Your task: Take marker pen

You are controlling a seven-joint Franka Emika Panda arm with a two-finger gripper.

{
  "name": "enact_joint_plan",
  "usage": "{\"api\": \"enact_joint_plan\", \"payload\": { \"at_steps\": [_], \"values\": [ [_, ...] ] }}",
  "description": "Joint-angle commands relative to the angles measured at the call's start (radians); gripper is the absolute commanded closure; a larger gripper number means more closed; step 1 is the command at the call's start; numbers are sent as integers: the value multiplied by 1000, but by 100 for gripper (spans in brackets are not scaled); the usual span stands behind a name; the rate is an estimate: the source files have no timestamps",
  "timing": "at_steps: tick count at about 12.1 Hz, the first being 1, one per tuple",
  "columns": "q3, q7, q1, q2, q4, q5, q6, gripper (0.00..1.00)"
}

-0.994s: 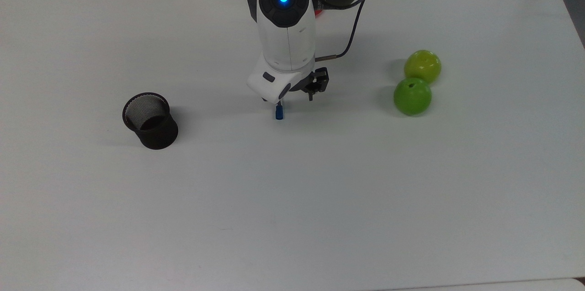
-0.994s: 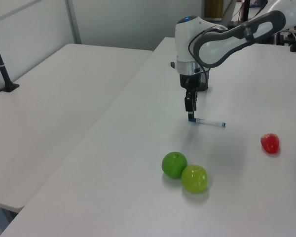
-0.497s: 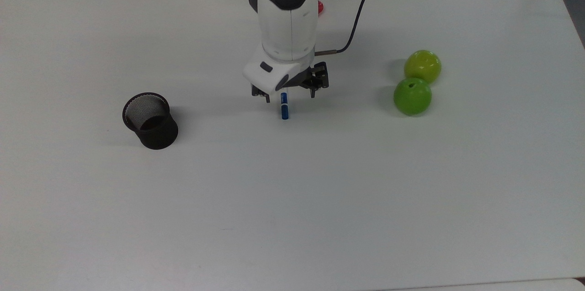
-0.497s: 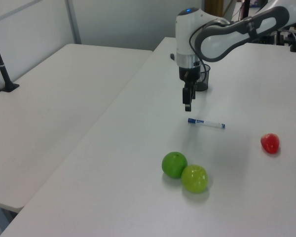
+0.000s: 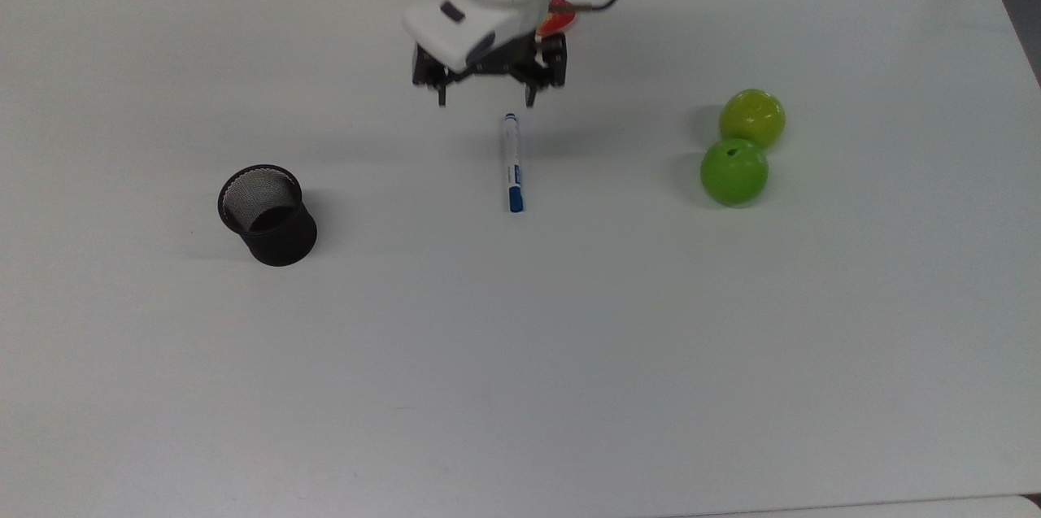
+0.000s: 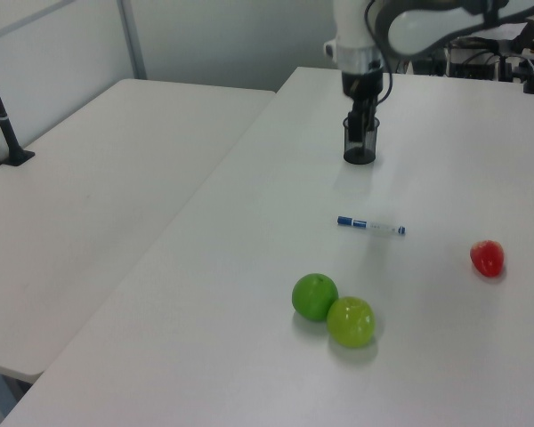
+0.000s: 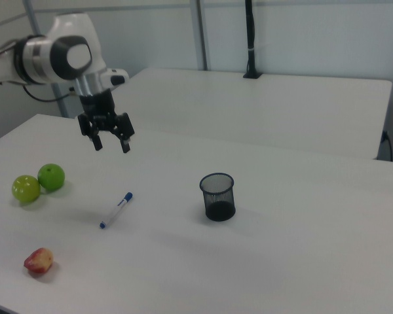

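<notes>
Hanging above the white table [image 5: 569, 388], the gripper [image 5: 485, 99] was spread wide with nothing between its fingers, near the top centre of the top view and at upper left of the right view [image 7: 109, 144]. Marker pen [image 5: 511, 163] lay flat on the table just below the gripper in the top view, not touched, blue cap toward the frame's bottom; in the left view [image 6: 371, 226] it sat mid-frame with the cap to the left view's left, and in the right view [image 7: 116, 210] lower left of centre. Black mesh cup [image 5: 267, 215] stood upright at the top view's left, well apart from the pen. Two green apples [image 5: 741, 145] touched each other at the top view's right. Red apple [image 6: 487, 258] sat at the left view's right edge, and at the right view's lower left [image 7: 38, 260].
</notes>
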Motion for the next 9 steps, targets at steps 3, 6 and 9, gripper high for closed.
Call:
{"api": "enact_joint_plan", "payload": {
  "at_steps": [3, 6, 9],
  "values": [
    [-13, -5, -98, -249, -91, 0, -150, 0],
    [-2, -43, -170, -312, -108, 10, -161, 0],
    [-8, -46, -167, -312, -107, 10, -165, 0]
  ]
}}
